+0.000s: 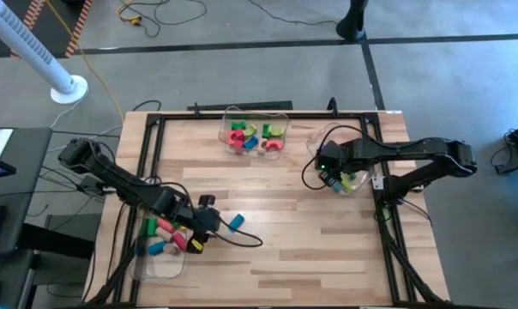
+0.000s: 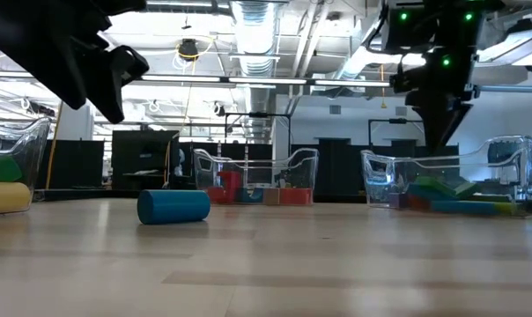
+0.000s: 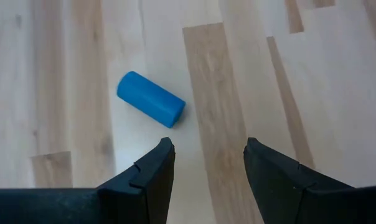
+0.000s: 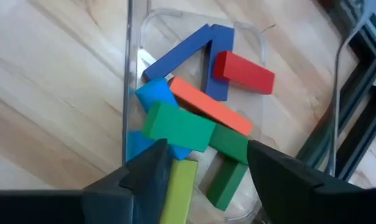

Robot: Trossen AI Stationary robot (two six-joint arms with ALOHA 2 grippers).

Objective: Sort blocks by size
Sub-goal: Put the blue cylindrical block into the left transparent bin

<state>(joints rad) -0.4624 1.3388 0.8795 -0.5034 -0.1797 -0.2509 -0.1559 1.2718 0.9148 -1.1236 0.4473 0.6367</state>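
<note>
A blue cylinder block (image 1: 236,222) lies on its side on the table; it also shows in the left wrist view (image 3: 150,99) and the low view (image 2: 173,206). My left gripper (image 3: 206,162) is open and empty, just short of it, above the table (image 1: 209,215). My right gripper (image 4: 206,163) is open and empty above the right clear bin (image 1: 345,176), which holds long bar blocks (image 4: 200,106) in blue, red, orange and green.
A far clear bin (image 1: 256,131) holds red, green and pink blocks. A near-left clear bin (image 1: 160,249) holds pink, tan, green and blue cylinders. Black frame rails (image 1: 147,146) run along the table's sides. Bare wood lies in the middle.
</note>
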